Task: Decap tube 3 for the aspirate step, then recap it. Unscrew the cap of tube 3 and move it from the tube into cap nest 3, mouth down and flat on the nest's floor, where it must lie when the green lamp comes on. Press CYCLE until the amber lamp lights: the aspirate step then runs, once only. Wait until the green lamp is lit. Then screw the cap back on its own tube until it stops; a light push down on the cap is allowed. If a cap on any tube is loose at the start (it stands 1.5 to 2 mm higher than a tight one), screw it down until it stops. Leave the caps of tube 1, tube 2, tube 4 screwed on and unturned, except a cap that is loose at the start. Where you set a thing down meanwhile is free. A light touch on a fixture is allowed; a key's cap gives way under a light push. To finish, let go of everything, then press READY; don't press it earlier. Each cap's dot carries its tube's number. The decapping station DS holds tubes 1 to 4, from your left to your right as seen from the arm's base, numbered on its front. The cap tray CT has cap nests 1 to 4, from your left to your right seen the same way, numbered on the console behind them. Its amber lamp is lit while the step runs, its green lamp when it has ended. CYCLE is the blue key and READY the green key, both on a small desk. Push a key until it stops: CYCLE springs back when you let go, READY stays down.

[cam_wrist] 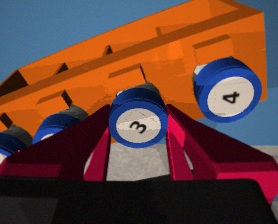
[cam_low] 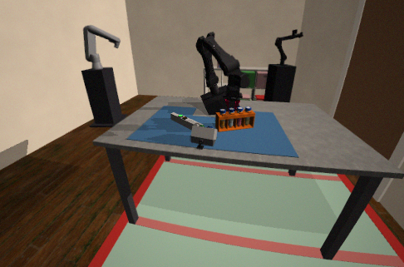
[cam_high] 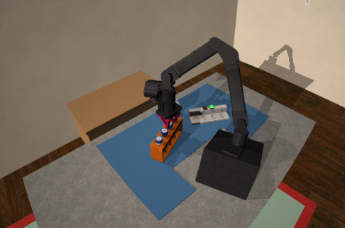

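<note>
Cap 3 [cam_wrist: 138,124], blue-rimmed, is clamped between the red fingers of the claw [cam_wrist: 138,131] at frame centre, seated on its tube in the orange station [cam_wrist: 150,55]. Cap 4 [cam_wrist: 228,90] is seen at right. Green lamp [cam_high: 211,106] is lit.

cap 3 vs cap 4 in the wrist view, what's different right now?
Cap 3 sits between the gripper's red fingers, clamped on both sides; cap 4 stands free, with nothing touching it. Cap 3's dot reads 3, cap 4's reads 4. Cap 3 is centred in the wrist view, cap 4 off to its right. Shared: both are blue with a pale numbered dot, and both sit over tubes in the orange station.
</note>
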{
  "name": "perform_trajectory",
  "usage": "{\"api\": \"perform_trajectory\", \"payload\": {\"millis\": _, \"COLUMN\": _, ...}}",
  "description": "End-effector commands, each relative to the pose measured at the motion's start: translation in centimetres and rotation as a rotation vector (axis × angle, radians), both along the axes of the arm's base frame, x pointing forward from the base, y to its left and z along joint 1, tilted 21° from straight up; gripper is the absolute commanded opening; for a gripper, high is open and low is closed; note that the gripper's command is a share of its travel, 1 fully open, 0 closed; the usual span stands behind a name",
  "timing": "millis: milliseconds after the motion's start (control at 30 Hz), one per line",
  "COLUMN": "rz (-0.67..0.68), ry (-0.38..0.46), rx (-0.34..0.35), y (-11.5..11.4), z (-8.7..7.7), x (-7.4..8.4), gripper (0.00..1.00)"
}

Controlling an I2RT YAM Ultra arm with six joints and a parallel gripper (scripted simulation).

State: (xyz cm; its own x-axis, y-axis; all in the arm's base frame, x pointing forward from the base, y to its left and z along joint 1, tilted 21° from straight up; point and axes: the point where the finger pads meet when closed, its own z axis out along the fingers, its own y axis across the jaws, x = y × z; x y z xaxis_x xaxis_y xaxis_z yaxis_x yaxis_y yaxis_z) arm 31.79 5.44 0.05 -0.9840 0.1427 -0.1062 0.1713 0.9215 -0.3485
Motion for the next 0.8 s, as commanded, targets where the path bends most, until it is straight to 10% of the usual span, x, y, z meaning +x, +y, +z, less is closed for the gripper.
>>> {"api": "perform_trajectory", "payload": {"millis": 0, "rz": -0.194, "ry": -0.082, "rx": 0.014, "y": 0.14, "z": 0.21, "x": 0.11, "gripper": 0.00}}
{"api": "perform_trajectory", "payload": {"millis": 767, "rz": -1.117, "ry": -0.438, "rx": 0.065, "y": 0.12, "z": 0.15, "x": 0.11, "gripper": 0.00}}
